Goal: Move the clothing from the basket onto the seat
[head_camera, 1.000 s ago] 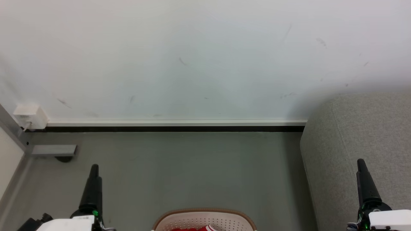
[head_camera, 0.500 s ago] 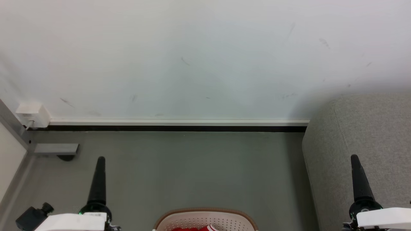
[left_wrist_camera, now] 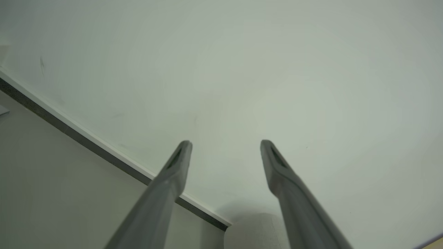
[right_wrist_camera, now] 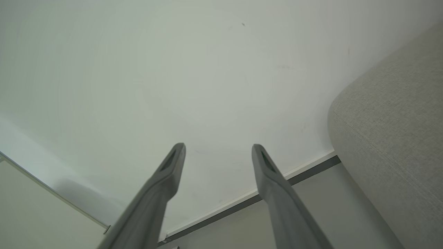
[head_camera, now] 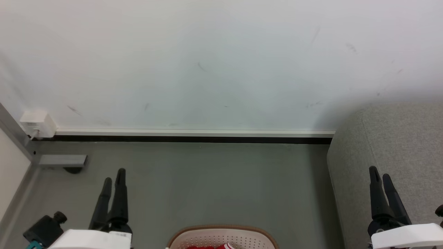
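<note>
Head view, opening of the pick: we are seeing the clothing (head_camera: 209,247) lying inside the basket (head_camera: 221,237), a strip of red with white trim showing at the bottom edge, low and centred between our arms. The seat (head_camera: 398,148) is standing to our right by the wall (head_camera: 207,69), near the basket but apart from it. Our left gripper (head_camera: 114,175) is hovering over the floor (head_camera: 214,180) to the left of the basket, and our right gripper (head_camera: 379,172) is hovering in front of the seat. In both wrist views the fingers (left_wrist_camera: 169,180) are standing well apart with nothing between them, pointing at the wall rather than at the cloth. We are judging the transfer as not yet begun, since nothing is being gripped. The next move is calling for bending down and bringing a gripper inward over the basket, then closing on a thick fold of fabric so that the whole garment is lifting clear.
</note>
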Robot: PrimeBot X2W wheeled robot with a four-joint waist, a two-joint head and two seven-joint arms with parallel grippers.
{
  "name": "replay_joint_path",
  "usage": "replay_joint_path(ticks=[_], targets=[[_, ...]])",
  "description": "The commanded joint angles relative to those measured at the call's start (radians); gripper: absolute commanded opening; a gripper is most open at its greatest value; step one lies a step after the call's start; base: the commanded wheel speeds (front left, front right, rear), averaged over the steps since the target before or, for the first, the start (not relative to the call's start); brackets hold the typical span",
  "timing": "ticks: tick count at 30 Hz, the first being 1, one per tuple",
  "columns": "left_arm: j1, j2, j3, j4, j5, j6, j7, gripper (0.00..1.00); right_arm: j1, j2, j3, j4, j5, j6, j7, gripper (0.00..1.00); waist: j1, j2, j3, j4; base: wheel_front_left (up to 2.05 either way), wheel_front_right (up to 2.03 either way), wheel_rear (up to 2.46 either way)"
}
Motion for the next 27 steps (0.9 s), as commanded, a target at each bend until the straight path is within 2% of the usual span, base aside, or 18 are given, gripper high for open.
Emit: replay_joint_path(ticks=[1,17,27], targets=[[0.001,0.008,-0.001,-0.015,0.051,0.004,-0.012,1.0,-0.02,-0.011,0.006,-0.013,-0.042,-0.001,-0.011,1.0,0.0,0.0,-0.001,0.0,0.0,0.0,0.0],[0.007,0.009,-0.056,0.016,0.363,0.078,-0.055,1.0,-0.004,-0.009,0.003,0.027,-0.351,-0.001,-0.055,1.0,0.0,0.0,-0.014,0.007,0.0,0.0,0.0],[0.005,0.01,-0.08,0.052,0.481,0.106,-0.079,1.0,-0.002,-0.012,0.018,0.056,-0.502,-0.001,-0.079,1.0,0.0,0.0,-0.017,0.011,0.0,0.0,0.0]])
